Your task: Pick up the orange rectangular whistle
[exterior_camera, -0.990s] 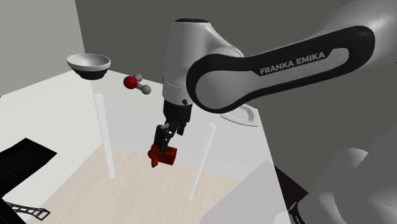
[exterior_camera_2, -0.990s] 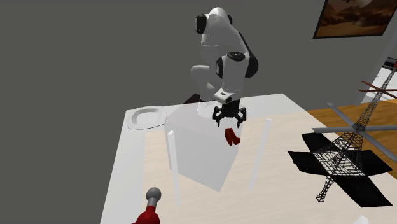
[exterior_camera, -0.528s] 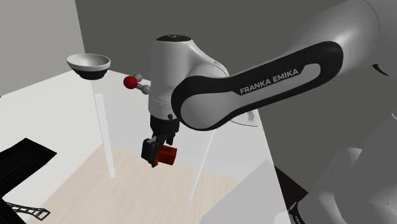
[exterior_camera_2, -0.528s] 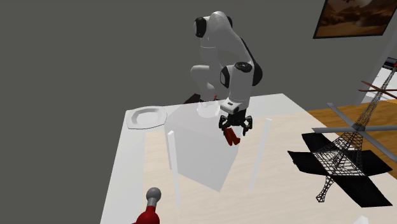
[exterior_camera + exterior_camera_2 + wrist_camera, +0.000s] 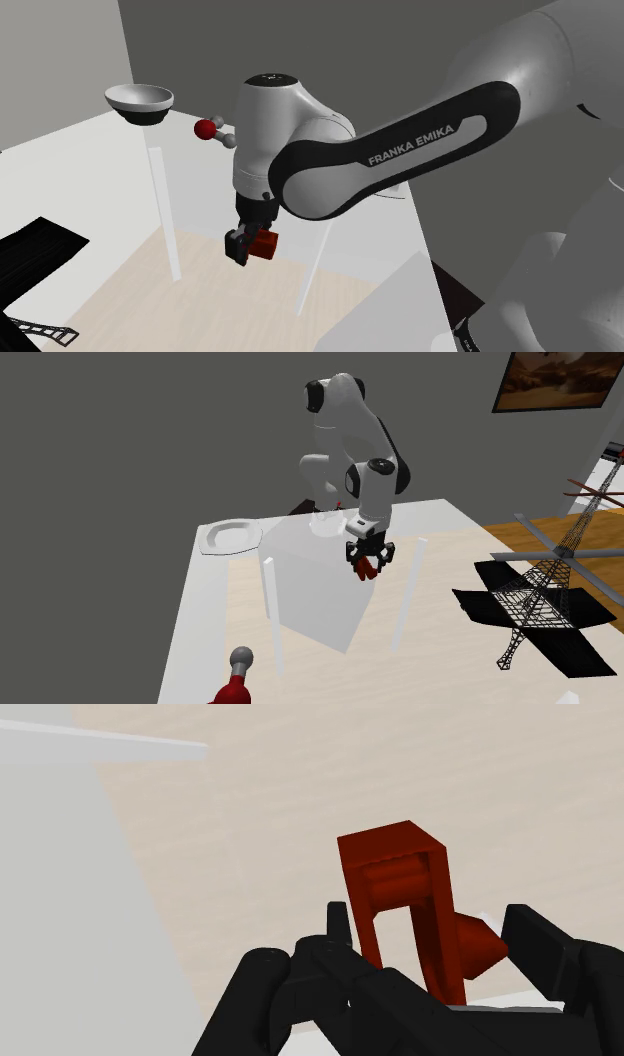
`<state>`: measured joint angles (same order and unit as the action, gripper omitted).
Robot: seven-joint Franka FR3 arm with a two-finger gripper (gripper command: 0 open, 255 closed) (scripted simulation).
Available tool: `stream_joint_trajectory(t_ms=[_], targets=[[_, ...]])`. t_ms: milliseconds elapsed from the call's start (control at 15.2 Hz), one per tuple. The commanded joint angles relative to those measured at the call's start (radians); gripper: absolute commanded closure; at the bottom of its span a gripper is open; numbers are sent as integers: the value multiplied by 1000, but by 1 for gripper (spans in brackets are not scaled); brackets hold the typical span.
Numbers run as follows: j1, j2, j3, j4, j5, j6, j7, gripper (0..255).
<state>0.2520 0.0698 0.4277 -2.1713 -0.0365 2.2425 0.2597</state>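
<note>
The wrist view looks straight down on the whistle (image 5: 395,874), a dark orange-red hollow box with a cone-shaped mouthpiece on one side. It sits between the black fingers (image 5: 535,949). These are part-way closed, with one fingertip against the box wall and the cone's tip against the other, so they clasp it.

In the shoulder view the white arm (image 5: 400,150) hides most of this. One side of the gripper (image 5: 250,245) shows, with the whistle's orange-red block just beside it. The second exterior view places the gripper low over a pale wooden panel (image 5: 245,602) set into the white bench (image 5: 200,622). From there it cannot be told whether the whistle rests on the panel.

Grey walls (image 5: 120,452) back the room. The second exterior view adds a framed picture (image 5: 560,380) high on its right and a brown wood floor (image 5: 510,537) beyond the bench.

Thin white posts (image 5: 165,215) stand upright on either side of the gripper, close to it but apart from it. A translucent pale block (image 5: 320,602) lies across the panel under the arm.

A white bowl (image 5: 140,98) and a red-and-grey knobbed object (image 5: 215,130) sit at the far corner in the shoulder view. The second exterior view shows a white dish (image 5: 230,538) near the arm's base. It also shows a wire Eiffel Tower model (image 5: 545,582) standing on a black mat (image 5: 540,617), well apart from the whistle.
</note>
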Motion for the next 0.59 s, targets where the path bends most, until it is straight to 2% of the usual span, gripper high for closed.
stream_joint_trajectory(t_ms=[0, 396, 528], targets=[[0, 1, 0, -1, 0, 1, 0, 255], [0, 3, -1, 0, -1, 2, 0, 255], [-2, -12, 0, 12, 7, -24, -6, 255]])
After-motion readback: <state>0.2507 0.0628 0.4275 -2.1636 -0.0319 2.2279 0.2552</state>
